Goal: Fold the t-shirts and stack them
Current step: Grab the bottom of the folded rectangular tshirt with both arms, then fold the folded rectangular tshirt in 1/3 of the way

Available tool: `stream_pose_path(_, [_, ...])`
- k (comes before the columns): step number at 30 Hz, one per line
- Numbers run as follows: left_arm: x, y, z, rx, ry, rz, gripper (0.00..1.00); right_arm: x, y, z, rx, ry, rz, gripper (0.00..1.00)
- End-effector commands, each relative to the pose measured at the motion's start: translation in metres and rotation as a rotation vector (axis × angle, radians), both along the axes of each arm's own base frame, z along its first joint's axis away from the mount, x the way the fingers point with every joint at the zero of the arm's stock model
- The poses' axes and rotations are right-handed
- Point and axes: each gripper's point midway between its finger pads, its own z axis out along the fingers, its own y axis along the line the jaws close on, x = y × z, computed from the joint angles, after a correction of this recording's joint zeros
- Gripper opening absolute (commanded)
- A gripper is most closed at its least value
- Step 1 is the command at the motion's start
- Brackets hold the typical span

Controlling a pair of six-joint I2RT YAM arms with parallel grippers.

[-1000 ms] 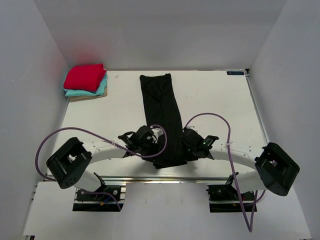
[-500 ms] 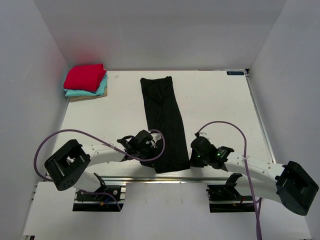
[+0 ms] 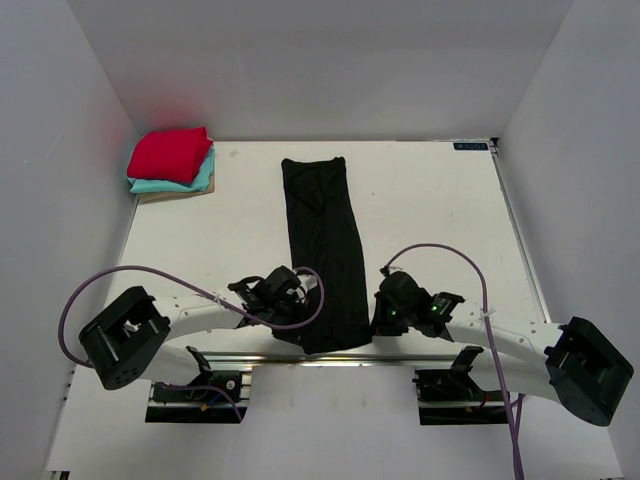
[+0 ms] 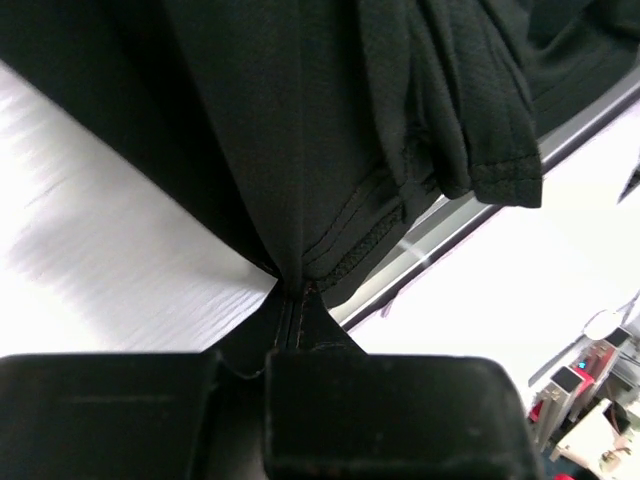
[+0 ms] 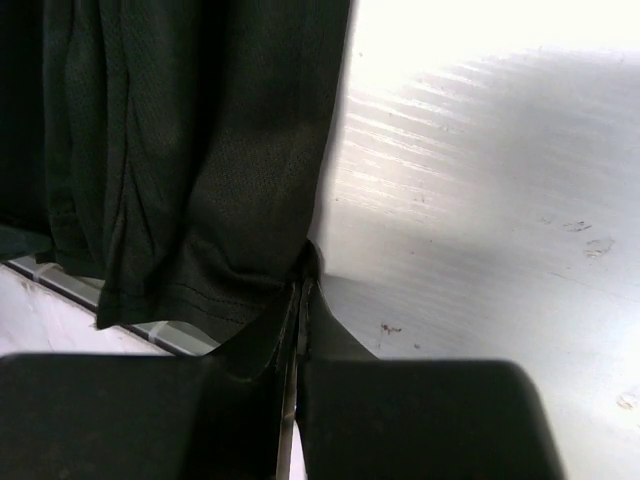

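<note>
A black t-shirt [image 3: 324, 245] lies folded into a long narrow strip down the middle of the table, its near end at the front edge. My left gripper [image 3: 297, 322] is shut on the strip's near left corner; in the left wrist view the hem [image 4: 350, 225] is pinched at my left gripper's [image 4: 290, 292] tips. My right gripper [image 3: 377, 318] is shut on the near right corner, with the cloth [image 5: 200, 180] caught at my right gripper's [image 5: 303, 280] tips. Folded red [image 3: 168, 153], teal [image 3: 200, 178] and tan [image 3: 175, 195] t-shirts sit stacked at the far left corner.
White walls enclose the table [image 3: 430, 220] on the left, back and right. A metal rail [image 3: 330, 358] runs along the front edge. Purple cables [image 3: 430, 252] loop above both arms.
My left gripper has closed on the near left corner of the black shirt. The right arm swung out and came back in slightly. The strip's near end now lies straighter and nearer the front edge.
</note>
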Motion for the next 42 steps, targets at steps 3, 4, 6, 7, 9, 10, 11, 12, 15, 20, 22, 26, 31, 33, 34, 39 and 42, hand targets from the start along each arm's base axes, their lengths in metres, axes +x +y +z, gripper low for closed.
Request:
stream_pose_path(3, [0.002, 0.005, 0.018, 0.022, -0.035, -0.011, 0.00, 0.021, 0.010, 0.035, 0.007, -0.107, 0.036, 0.00])
stream_pose_path(4, [0.006, 0.004, 0.021, 0.020, -0.043, -0.011, 0.00, 0.023, 0.012, 0.036, 0.005, -0.114, 0.045, 0.00])
stream_pose_path(6, [0.015, -0.001, 0.031, 0.007, -0.070, -0.004, 0.00, 0.032, 0.015, 0.046, -0.010, -0.154, 0.058, 0.00])
stream_pose_path(7, [0.022, -0.002, 0.033, 0.009, -0.094, -0.010, 0.00, 0.035, 0.015, 0.046, -0.028, -0.157, 0.066, 0.00])
stream_pose_path(9, [0.035, -0.011, 0.045, 0.007, -0.134, -0.016, 0.00, 0.044, 0.023, 0.056, -0.028, -0.181, 0.072, 0.00])
stream_pose_path(10, [0.042, -0.015, 0.052, 0.016, -0.151, -0.030, 0.00, 0.046, 0.023, 0.056, -0.039, -0.181, 0.072, 0.00])
stream_pose_path(11, [0.049, -0.014, 0.053, 0.043, -0.170, -0.012, 0.00, 0.052, 0.027, 0.059, -0.052, -0.185, 0.069, 0.00])
stream_pose_path(12, [0.053, -0.015, 0.058, 0.047, -0.190, -0.015, 0.00, 0.062, 0.027, 0.066, -0.080, -0.212, 0.047, 0.00])
stream_pose_path(15, [0.075, -0.010, 0.062, 0.080, -0.217, 0.045, 0.00, 0.075, 0.022, 0.068, -0.159, -0.211, 0.020, 0.00])
stream_pose_path(20, [0.108, 0.008, 0.055, 0.104, -0.213, 0.180, 0.00, 0.106, 0.030, 0.085, -0.143, -0.273, -0.051, 0.00])
stream_pose_path(22, [0.125, 0.009, 0.060, 0.080, -0.248, 0.222, 0.00, 0.119, 0.036, 0.093, -0.127, -0.299, -0.063, 0.00])
stream_pose_path(26, [0.161, -0.002, 0.086, -0.038, -0.312, 0.286, 0.00, 0.144, 0.042, 0.101, -0.123, -0.346, -0.074, 0.00])
stream_pose_path(31, [0.202, -0.001, 0.098, -0.005, -0.361, 0.271, 0.00, 0.181, 0.040, 0.114, -0.154, -0.411, -0.099, 0.00])
stream_pose_path(33, [0.217, 0.003, 0.102, -0.005, -0.376, 0.292, 0.00, 0.199, 0.042, 0.128, -0.154, -0.447, -0.104, 0.00])
stream_pose_path(34, [0.222, 0.005, 0.102, -0.002, -0.375, 0.303, 0.00, 0.208, 0.042, 0.130, -0.157, -0.454, -0.112, 0.00])
stream_pose_path(39, [0.252, 0.020, 0.116, -0.006, -0.434, 0.381, 0.00, 0.240, 0.040, 0.139, -0.170, -0.486, -0.107, 0.00])
stream_pose_path(42, [0.268, 0.029, 0.109, 0.019, -0.426, 0.416, 0.00, 0.257, 0.043, 0.140, -0.168, -0.495, -0.094, 0.00])
